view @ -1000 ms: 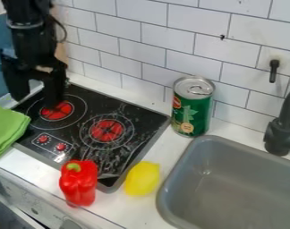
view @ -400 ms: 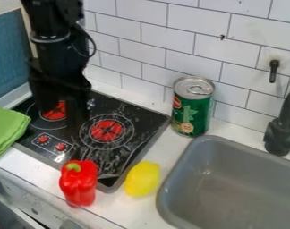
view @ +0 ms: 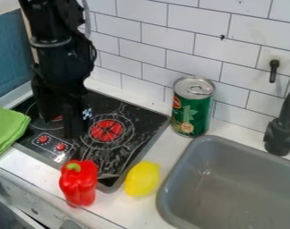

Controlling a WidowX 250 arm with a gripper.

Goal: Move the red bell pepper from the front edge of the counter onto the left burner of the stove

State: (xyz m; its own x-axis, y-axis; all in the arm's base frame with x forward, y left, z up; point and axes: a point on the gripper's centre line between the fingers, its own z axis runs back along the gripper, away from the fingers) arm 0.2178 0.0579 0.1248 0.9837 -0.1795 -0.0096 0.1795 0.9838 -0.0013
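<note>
Lowering the hand [view: 62, 120], whose open or closed state cannot be told, too far could get the stove [view: 145, 123] beneath it scratched.

No wording or number is showing legibly; the tall green metal can [view: 198, 100], standing just behind the grey sink's [view: 234, 188] left corner, is carrying a label [view: 186, 117] with unreadably small print.

At upper left, the black gripper [view: 61, 127] hangs over the stovetop [view: 128, 157]. A red pepper [view: 78, 184] and yellow lemon [view: 142, 179] sit lower left of center; a green can [view: 192, 107] stands right of center.
</note>
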